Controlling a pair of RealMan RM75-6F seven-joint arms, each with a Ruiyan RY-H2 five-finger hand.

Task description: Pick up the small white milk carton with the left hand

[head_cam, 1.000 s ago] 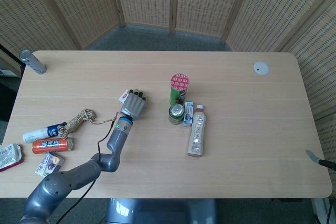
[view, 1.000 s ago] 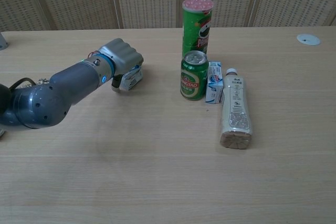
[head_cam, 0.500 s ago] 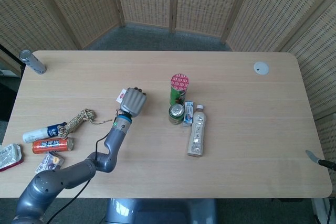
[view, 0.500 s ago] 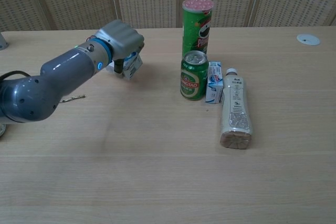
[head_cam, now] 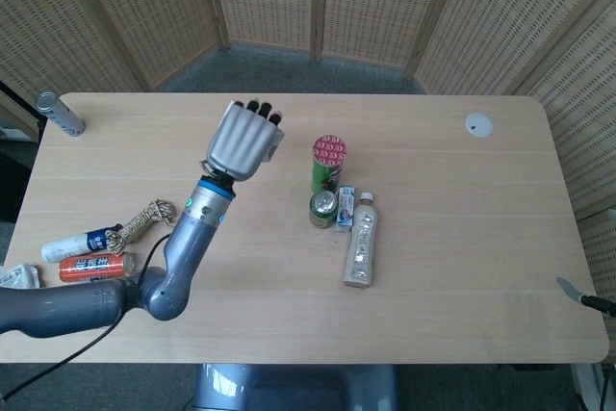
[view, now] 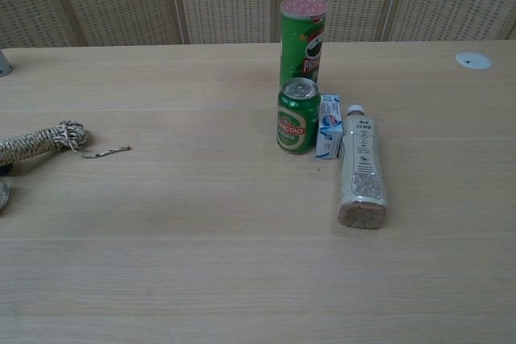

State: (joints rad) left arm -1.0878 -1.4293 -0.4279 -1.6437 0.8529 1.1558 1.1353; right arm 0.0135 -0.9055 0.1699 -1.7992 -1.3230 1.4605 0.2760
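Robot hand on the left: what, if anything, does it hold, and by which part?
The left robot hand holds the small white milk carton, fingers curled over it; only one white edge shows, so the gripped part cannot be told.

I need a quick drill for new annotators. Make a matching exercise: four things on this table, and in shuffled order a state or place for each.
Things:
1. green can
2. tall green crisp tube
3. pale bottle
4. rope

States or places:
A. lying on its side
B. coiled near the table's left edge
C. standing behind the can
D. upright beside a small blue-and-white carton

Pairs: 1-D, 2-C, 3-A, 4-B
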